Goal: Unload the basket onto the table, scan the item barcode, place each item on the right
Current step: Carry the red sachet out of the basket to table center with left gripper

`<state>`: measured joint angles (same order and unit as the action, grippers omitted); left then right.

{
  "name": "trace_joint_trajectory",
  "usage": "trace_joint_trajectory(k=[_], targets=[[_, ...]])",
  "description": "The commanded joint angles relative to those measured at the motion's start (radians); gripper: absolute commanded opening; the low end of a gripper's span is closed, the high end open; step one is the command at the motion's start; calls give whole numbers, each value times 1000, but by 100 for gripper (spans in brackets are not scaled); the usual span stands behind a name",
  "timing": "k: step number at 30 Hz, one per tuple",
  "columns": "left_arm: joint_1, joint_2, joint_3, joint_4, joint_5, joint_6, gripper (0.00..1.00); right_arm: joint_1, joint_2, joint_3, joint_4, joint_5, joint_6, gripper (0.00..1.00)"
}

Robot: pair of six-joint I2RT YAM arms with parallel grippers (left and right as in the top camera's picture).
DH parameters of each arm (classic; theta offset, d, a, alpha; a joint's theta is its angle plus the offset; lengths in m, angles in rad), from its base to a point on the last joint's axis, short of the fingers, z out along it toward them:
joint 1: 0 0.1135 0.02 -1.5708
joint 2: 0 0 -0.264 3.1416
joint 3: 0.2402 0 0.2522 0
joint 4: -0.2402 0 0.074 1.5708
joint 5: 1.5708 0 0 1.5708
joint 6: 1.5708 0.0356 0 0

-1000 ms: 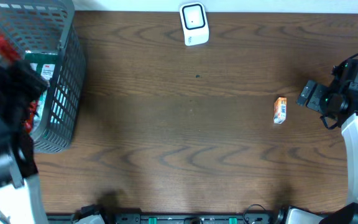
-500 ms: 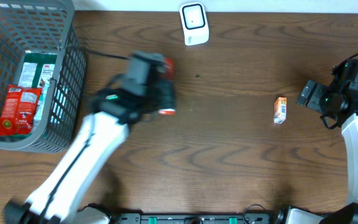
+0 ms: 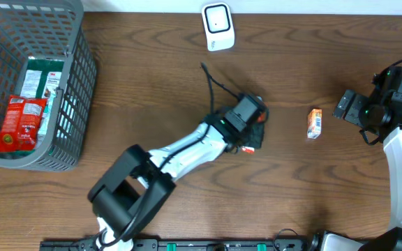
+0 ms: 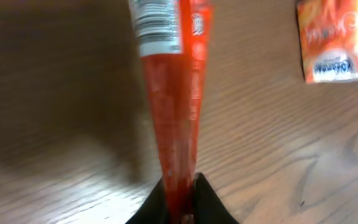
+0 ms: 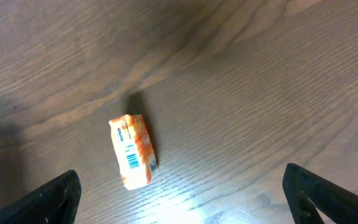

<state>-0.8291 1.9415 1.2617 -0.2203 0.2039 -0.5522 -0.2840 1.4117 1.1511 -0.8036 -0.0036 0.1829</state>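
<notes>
The left gripper pinched the red packet edge-on, mid-table, its arm stretched diagonally from the near edge. The right gripper hung wide open to the right of the orange packet. The red packet's barcode ran off-frame, blurred.

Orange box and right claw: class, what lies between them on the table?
Nothing; bare table separates the orange box from the right claw, clearest in the overhead view.
</notes>
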Motion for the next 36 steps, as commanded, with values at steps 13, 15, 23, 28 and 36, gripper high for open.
trace_joint_trajectory(k=[13, 15, 23, 28, 36], targets=[[11, -218, 10, -77, -238, 90, 11, -4, -1, 10, -2, 2, 14, 99], [12, -221, 10, -105, -253, 142, 7, -4, -1, 10, -1, 2, 14, 99], [11, -140, 10, -249, -246, 171, 8, -4, -1, 10, -2, 2, 14, 99], [11, -43, 10, -230, -201, 171, 8, -4, -1, 10, -2, 2, 14, 99], [11, 85, 10, -105, -28, 170, 8, -4, -1, 10, -1, 2, 14, 99]])
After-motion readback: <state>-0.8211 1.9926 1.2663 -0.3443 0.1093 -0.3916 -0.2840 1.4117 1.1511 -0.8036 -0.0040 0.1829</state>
